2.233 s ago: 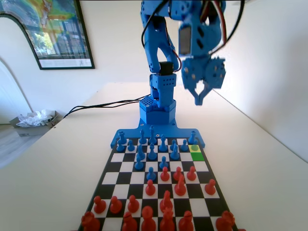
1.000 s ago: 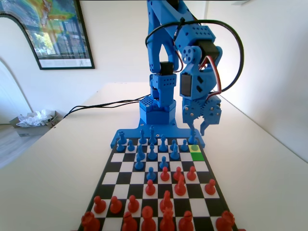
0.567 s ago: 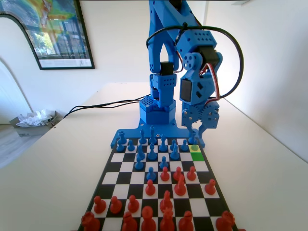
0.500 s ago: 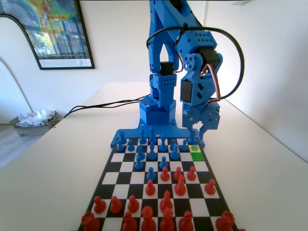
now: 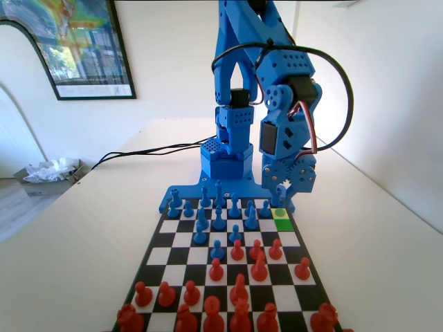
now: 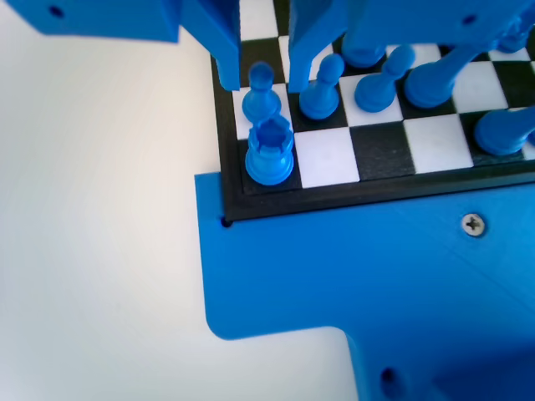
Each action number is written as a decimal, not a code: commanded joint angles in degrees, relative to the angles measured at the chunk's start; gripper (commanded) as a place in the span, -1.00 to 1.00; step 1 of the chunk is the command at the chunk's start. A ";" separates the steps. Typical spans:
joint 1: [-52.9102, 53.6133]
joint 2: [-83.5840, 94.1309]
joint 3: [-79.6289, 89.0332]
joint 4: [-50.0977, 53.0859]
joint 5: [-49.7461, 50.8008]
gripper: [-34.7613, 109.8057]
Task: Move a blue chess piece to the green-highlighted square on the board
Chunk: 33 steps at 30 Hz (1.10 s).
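Red pawns (image 5: 259, 268) crowding the near half of the board (image 5: 158, 256), untouched, not part of this job. Farther up, on the right edge in the fixed view, the green-highlighted square (image 5: 282, 224) bare, nothing standing on it. Paler yellow-green square (image 5: 279, 213) just beyond it.

Beyond that, the tool (image 6: 262, 82) down low over the board's far right corner in the fixed view, jaws nearly shut. In the wrist view, one jaw on each side of the blue chess piece (image 6: 261, 102), level with its round head. Jaws seemingly closed on it, so pinch already made. Pawn upright on a white edge square, just beside the taller rook-like piece (image 6: 270, 152) in the corner, with a second blue pawn (image 6: 321, 90) on the next square, close to the outside of the right jaw. Bare counter (image 5: 83, 249) either side of the board.

Step in hand, judged: reach done, grasp seemingly made, carry not begun.

Next move, judged:
- Keep the jaws together on the pawn's head or neck.
- Lift straight up to miss the rook-like piece and the neighbouring pawn.
- Carry a short way toward the red side and set down on the green square.

Main risk, judged: right jaw nudging the neighbouring pawn during the lift.
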 commanded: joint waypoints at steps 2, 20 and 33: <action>-0.79 0.18 -2.81 -0.09 -0.44 -0.39; -0.44 -2.46 -3.34 -1.58 -1.14 -0.39; -0.62 -3.69 -4.13 -2.11 -1.14 -0.40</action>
